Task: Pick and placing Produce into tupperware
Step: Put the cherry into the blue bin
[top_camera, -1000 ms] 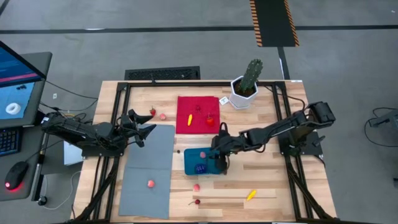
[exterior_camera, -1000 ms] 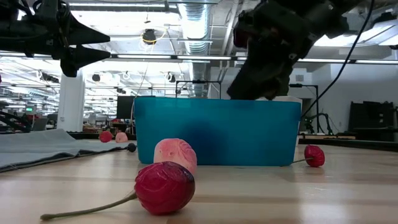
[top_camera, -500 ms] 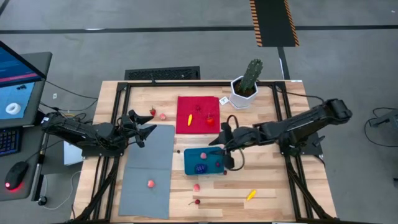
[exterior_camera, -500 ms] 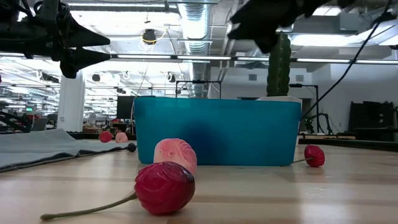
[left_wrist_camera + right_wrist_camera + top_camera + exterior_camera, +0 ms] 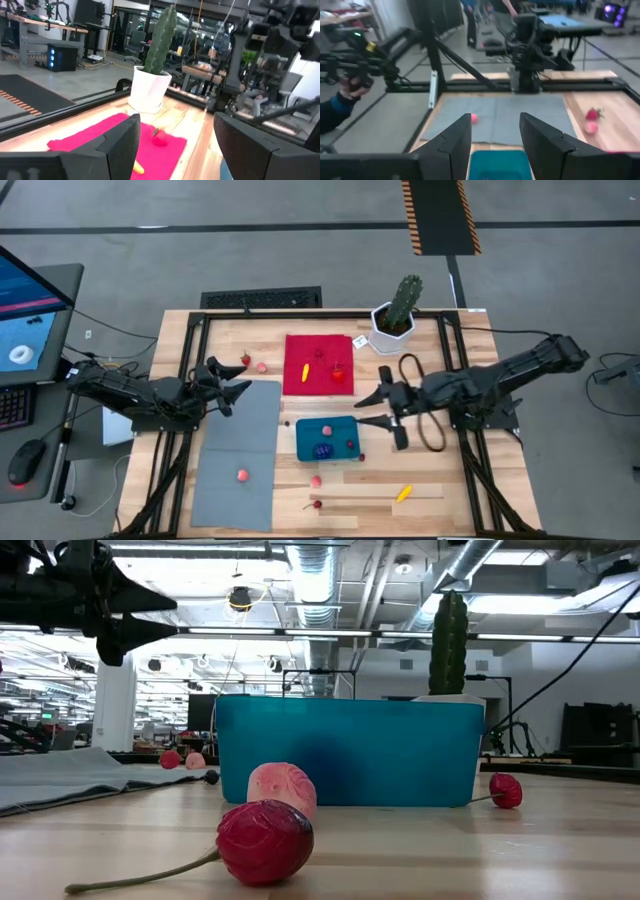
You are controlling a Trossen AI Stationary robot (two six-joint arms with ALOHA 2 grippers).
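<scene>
The teal tupperware stands on the wooden table and holds a pink piece, a dark blue cluster and a red piece. My right gripper hovers open to the right of it, above the table, with nothing between its fingers; the tupperware shows just below them. My left gripper waits open in the air at the far left corner of the grey mat. More produce lies loose: a cherry and a pink piece in front of the tupperware.
The red cloth bears a yellow piece and a strawberry. A cactus pot stands at the far right. A pink piece lies on the mat, a yellow one near the front. A person's hand shows beyond the table.
My right gripper has risen from the tupperware's right end and drawn back toward the table's right edge, tipping up toward level and leaving the low view. A red piece now shows in the tupperware where the gripper stood.
</scene>
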